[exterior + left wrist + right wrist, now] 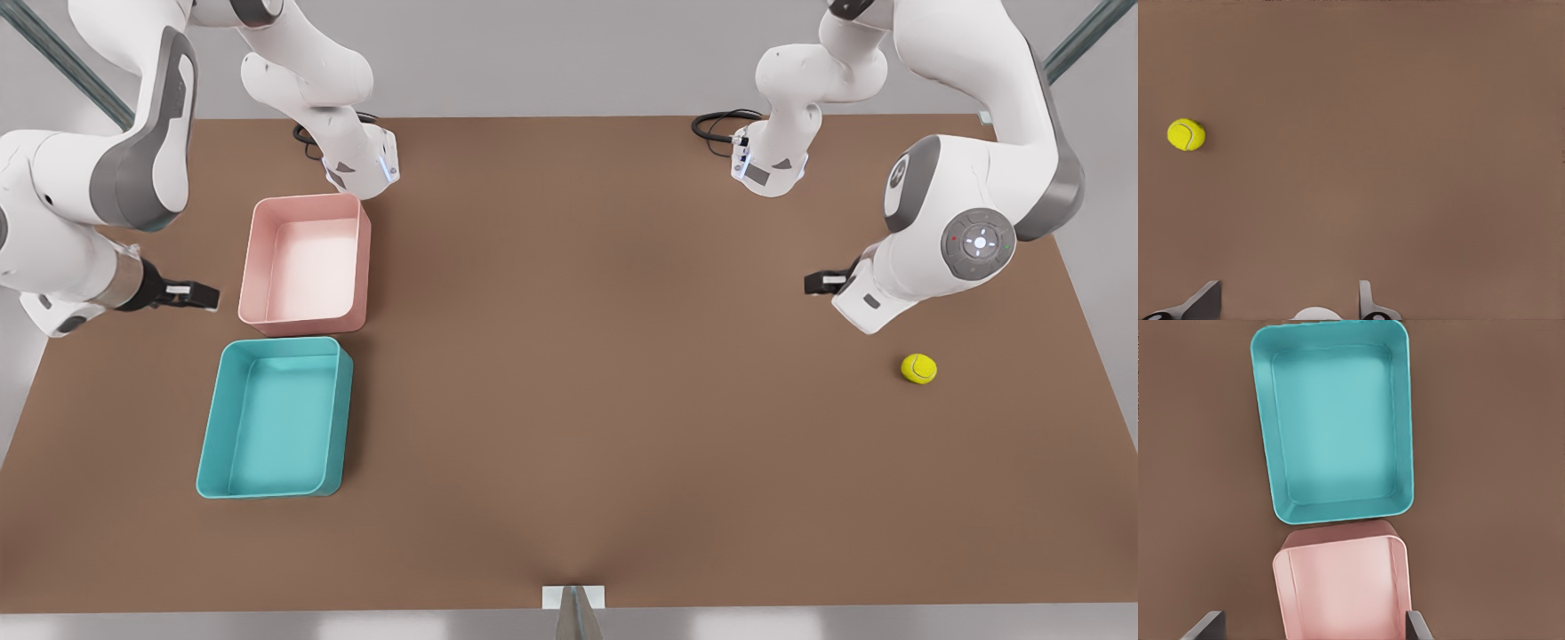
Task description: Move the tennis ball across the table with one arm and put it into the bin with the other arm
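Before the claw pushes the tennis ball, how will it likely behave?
The tennis ball is round and lies free on the flat table, so it will probably roll far. Its seamed surface looks fuzzy, likely not slippery. The open left claw seems wide enough to grasp it.

Bare table (622,356) lies open between the tennis ball (918,368) and the bin (276,418), with a pink tray (307,264) just beside the bin.

Both wrist views crop their tools' fingers at the frame edge, the pink tray (1341,587) runs off the right wrist view, and both arms' upper links leave the front view
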Robot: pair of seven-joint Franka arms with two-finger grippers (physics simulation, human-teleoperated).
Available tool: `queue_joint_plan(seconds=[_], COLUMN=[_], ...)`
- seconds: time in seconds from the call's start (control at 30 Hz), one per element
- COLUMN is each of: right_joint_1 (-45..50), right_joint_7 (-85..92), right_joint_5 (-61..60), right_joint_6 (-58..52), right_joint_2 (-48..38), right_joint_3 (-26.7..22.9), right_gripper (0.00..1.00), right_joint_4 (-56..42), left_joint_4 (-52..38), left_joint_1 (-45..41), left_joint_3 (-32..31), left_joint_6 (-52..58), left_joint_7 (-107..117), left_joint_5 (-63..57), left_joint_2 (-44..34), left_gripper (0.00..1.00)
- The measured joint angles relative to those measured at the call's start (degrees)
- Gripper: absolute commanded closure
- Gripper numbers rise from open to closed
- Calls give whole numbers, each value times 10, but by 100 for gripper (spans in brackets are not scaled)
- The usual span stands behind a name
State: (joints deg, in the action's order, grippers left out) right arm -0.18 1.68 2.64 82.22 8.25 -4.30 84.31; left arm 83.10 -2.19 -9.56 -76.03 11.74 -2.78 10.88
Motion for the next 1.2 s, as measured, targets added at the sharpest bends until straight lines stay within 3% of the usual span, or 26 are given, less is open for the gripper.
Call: queue_joint_plan(seconds=[0.03,0.07,0.13,0.23,0.4,0.6,0.73,0.93,1.2], right_joint_1=[0,-1,-1,-1,-13,-25,-31,-31,-31], right_joint_7=[0,0,1,1,1,2,2,3,4], right_joint_5=[0,0,0,-3,-16,-23,-27,-28,-30], right_joint_6=[6,10,18,30,45,60,64,64,64], right_joint_2=[-1,-2,13,33,40,39,32,31,31], right_joint_3=[0,-1,-3,-3,-5,-8,-9,-9,-9], right_gripper=[0,0,0,0,0,0,0,0,0], right_joint_4=[0,0,-8,-13,-14,-19,-23,-24,-23], left_joint_4=[1,1,12,67,114,182,183,191,230], left_joint_1=[0,-1,-12,24,92,174,197,232,247], left_joint_3=[0,1,44,144,183,190,179,174,185], left_joint_6=[-4,-7,-13,-61,-174,-321,-418,-541,-613], left_joint_7=[1,1,-15,-89,-283,-606,-797,-1030,-1242], left_joint_5=[0,1,-1,-11,-8,27,42,26,14], left_joint_2=[0,0,3,24,75,127,188,215,229], left_gripper=[0,8,78,79,79,79,79,79,79])
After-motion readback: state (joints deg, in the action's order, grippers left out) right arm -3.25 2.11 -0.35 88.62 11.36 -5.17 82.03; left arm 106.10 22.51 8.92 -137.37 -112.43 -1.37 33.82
